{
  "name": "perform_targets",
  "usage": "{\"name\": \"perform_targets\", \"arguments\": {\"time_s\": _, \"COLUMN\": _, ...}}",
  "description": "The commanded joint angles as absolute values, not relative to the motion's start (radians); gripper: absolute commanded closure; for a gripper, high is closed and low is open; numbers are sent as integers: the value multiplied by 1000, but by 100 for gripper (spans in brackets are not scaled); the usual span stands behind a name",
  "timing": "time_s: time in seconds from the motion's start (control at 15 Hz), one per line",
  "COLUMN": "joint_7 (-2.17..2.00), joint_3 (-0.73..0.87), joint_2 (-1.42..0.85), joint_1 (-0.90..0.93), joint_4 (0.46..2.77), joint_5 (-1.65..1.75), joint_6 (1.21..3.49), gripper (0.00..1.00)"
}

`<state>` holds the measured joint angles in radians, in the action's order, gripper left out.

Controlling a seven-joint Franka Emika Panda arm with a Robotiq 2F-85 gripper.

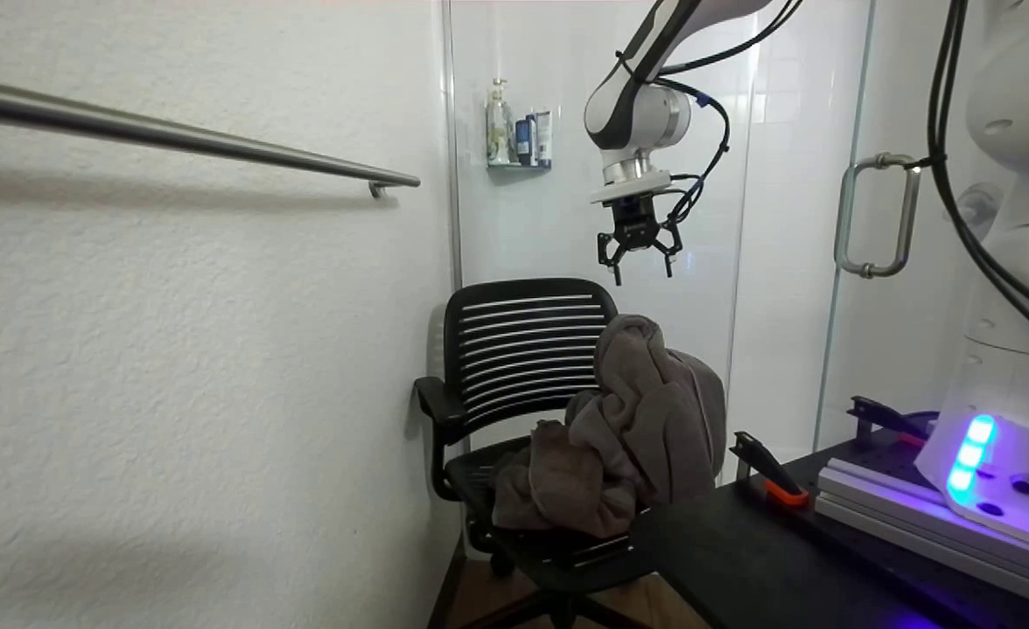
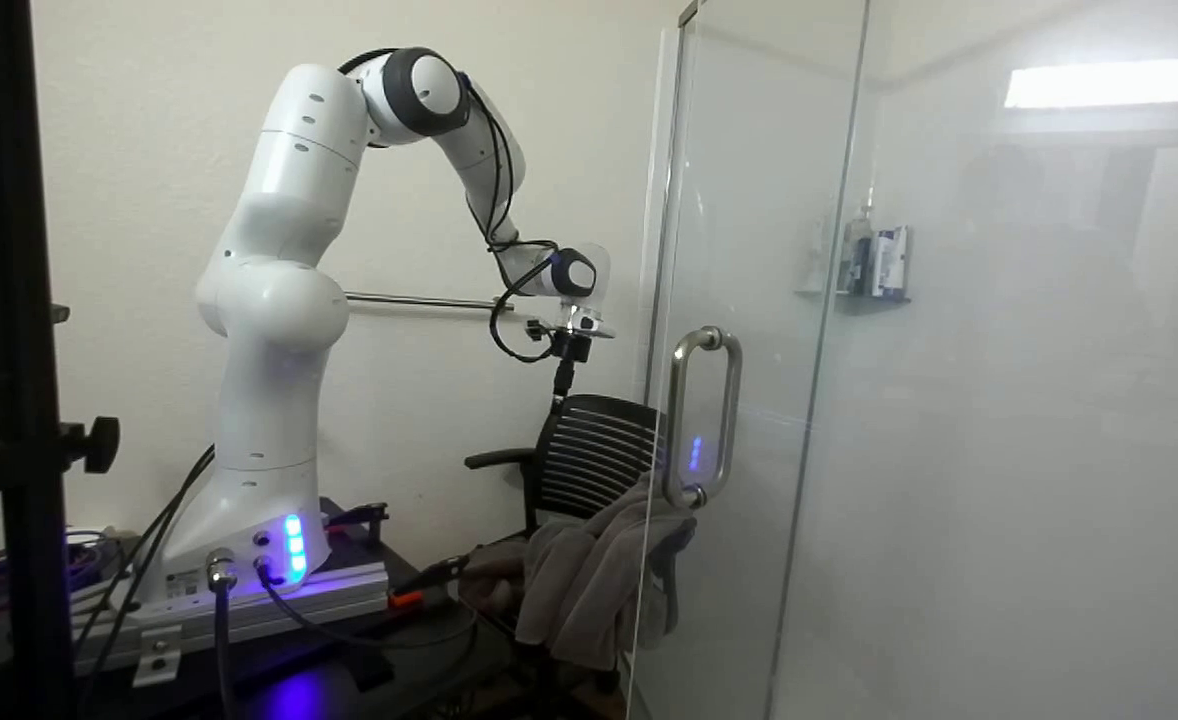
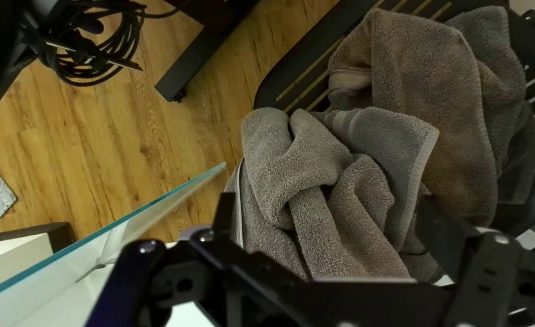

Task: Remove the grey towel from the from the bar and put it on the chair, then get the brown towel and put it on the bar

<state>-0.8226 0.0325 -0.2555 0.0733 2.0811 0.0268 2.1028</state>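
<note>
The black two-fingered gripper [image 1: 643, 274] hangs in mid-air, fingers spread wide with nothing between them, above the big taupe-grey terry towel [image 1: 667, 419] heaped on the black slatted office chair [image 1: 528, 339]. Fetching the second cloth looks to me like the step now. The small reddish-brown terry towel [image 1: 569, 472] — I take it for that, though its border with the grey is hard to make out — lies on the seat, between one and two o'clock from the gripper in the wrist view. I'd head there, pinch one raised fold of brown alone, and lift straight up so no grey comes along, staying clear of the clear glass pane [image 3: 126, 222] at nine o'clock in that view. Then make for ten o'clock in an exterior view, where the straight silver metal bar [image 1: 187, 138] runs bare along the wall, and drape the cloth evenly. I count one gripper, two towels, one chair, one bar, two black-and-orange clamps [image 1: 763, 461].
</note>
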Motion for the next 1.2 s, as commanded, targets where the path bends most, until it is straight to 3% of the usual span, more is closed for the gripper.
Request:
{"name": "perform_targets", "arguments": {"time_s": 0.0, "joint_7": -841, "joint_3": 10, "joint_2": -377, "joint_1": 101, "joint_4": 2051, "joint_5": 15, "joint_6": 2135, "gripper": 0}}
{"name": "perform_targets", "arguments": {"time_s": 0.33, "joint_7": -977, "joint_3": 11, "joint_2": -529, "joint_1": 230, "joint_4": 2115, "joint_5": 84, "joint_6": 2360, "gripper": 0}}
{"name": "perform_targets", "arguments": {"time_s": 0.6, "joint_7": -1091, "joint_3": 53, "joint_2": -596, "joint_1": 330, "joint_4": 2097, "joint_5": 148, "joint_6": 2338, "gripper": 0}}
{"name": "perform_targets", "arguments": {"time_s": 0.87, "joint_7": -1085, "joint_3": 39, "joint_2": -604, "joint_1": 326, "joint_4": 2098, "joint_5": 132, "joint_6": 2356, "gripper": 0}}
{"name": "perform_targets", "arguments": {"time_s": 1.13, "joint_7": -1002, "joint_3": -51, "joint_2": -703, "joint_1": 218, "joint_4": 2028, "joint_5": -103, "joint_6": 2493, "gripper": 0}}
